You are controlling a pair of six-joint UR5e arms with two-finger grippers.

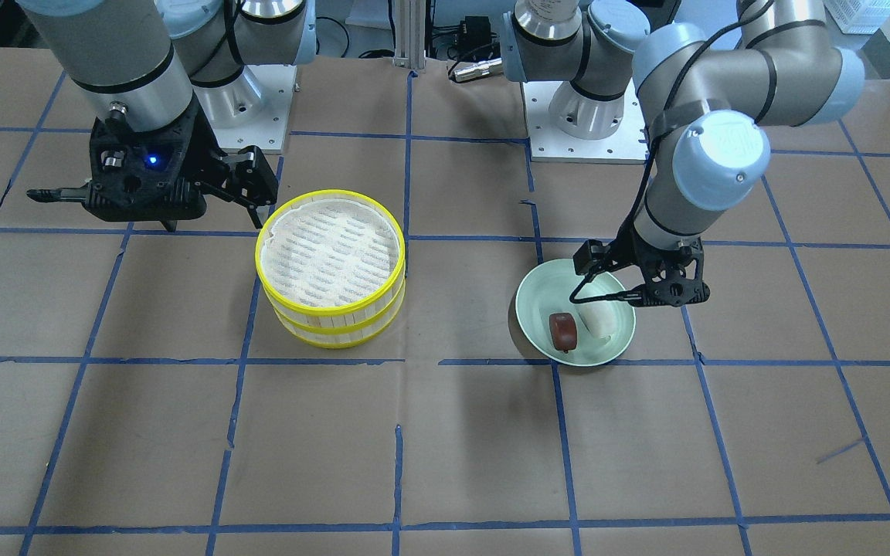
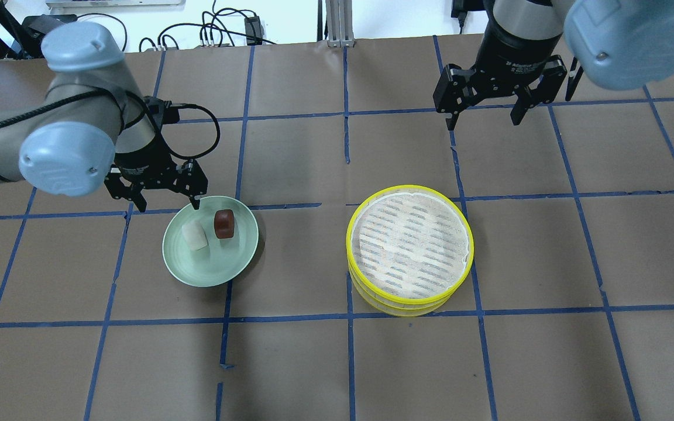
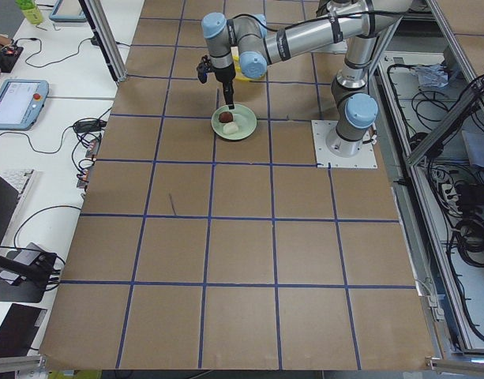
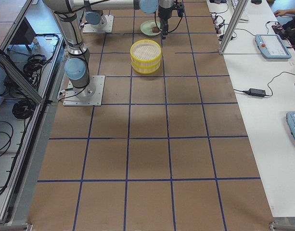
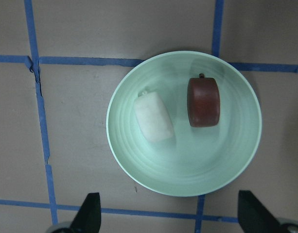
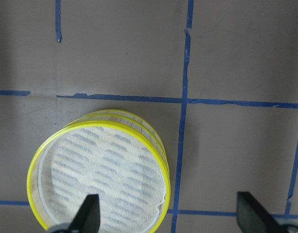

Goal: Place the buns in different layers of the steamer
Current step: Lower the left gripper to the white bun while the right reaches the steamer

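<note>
The white oblong bun (image 2: 195,237) and the reddish-brown bun (image 2: 224,223) lie side by side on a pale green plate (image 2: 208,272). My left gripper (image 2: 166,204) is open and empty, hovering above the plate's robot-side edge. Its wrist view shows both buns (image 5: 153,119) (image 5: 203,102) ahead of the open fingers (image 5: 90,213). The two-tier steamer (image 2: 407,304) with yellow rims stands stacked, and its top liner is bare. My right gripper (image 2: 482,123) is open and empty, held high beside the steamer (image 6: 97,179).
The table is brown paper with a grid of blue tape lines (image 2: 346,318). The arm bases (image 1: 584,116) stand at the robot's edge. The plate (image 1: 538,297) and steamer (image 1: 329,316) are about one grid square apart.
</note>
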